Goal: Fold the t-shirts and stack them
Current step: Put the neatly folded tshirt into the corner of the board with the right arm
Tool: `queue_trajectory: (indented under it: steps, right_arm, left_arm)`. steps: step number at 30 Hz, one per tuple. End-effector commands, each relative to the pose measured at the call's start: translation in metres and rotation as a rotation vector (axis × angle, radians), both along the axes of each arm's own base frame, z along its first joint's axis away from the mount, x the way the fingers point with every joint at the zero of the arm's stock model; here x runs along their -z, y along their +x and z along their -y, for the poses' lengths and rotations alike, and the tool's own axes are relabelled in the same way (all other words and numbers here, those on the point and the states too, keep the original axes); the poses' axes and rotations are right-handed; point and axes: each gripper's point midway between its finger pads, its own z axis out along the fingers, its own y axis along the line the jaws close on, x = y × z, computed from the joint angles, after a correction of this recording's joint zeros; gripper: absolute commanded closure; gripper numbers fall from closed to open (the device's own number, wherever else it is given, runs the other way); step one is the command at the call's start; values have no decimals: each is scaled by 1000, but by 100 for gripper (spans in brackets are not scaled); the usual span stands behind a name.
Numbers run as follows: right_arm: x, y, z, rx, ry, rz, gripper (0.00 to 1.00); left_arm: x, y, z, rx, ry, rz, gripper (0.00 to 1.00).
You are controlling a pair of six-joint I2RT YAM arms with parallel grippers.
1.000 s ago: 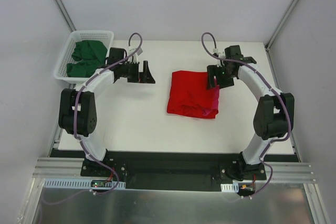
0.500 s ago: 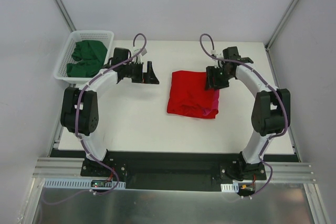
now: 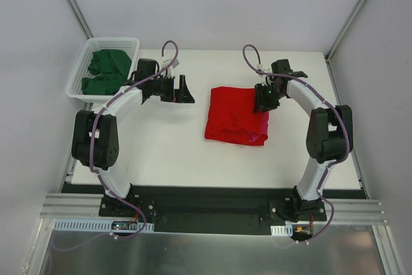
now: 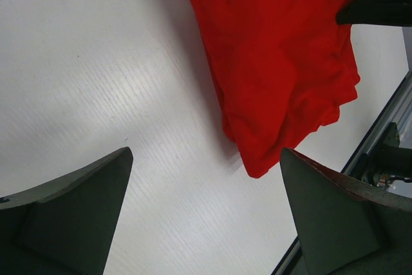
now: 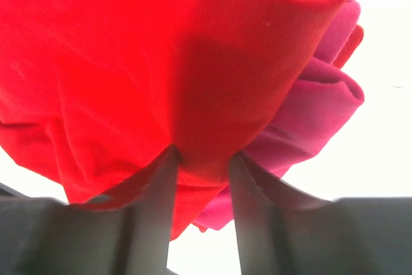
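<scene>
1. Holding everything: one white table [image 3: 161, 149], the folding surface.
2. One white basket [image 3: 78, 72], upper left of the top view, keeps the crumpled dark green t-shirts [image 3: 106, 72] out of the way. Looks like two, can't confirm.
3. One red t-shirt [image 3: 232, 117], folded, centre-right, lies on one magenta-pink t-shirt [image 5: 318, 117] that peeks out lower right. Stack started.
4. At the stack's upper right corner, the right gripper [image 5: 201, 159] pinches a red fold, probably to tidy or refold it.
5. Over bare table left of the stack, the left gripper [image 3: 185, 92] hovers, spread wide and empty, likely waiting.
</scene>
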Motion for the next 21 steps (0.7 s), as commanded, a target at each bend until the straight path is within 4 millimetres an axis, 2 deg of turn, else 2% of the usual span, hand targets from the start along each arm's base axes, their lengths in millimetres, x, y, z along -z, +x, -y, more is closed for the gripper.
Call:
queue_trajectory:
  steps: [1,4,5,6,16,21]
  right_arm:
    - [-4,5,-1,-21,15,28,69]
    - [-5,5,-1,-22,14,35,86]
    - [-6,5,-1,-21,11,34,95]
    - [-9,5,1,-17,8,42,99]
    - [-52,-6,16,16,-25,112,99]
    - [-57,-15,25,28,-46,103,99]
  left_arm:
    - [-20,-3,3,21,-26,62,1]
    - [-22,-3,2,22,-26,67,1]
    - [-23,-4,2,22,-27,72,1]
    - [-23,-4,2,23,-26,73,1]
    - [-25,-6,0,25,-18,88,1]
    - [-25,-6,1,27,-22,85,1]
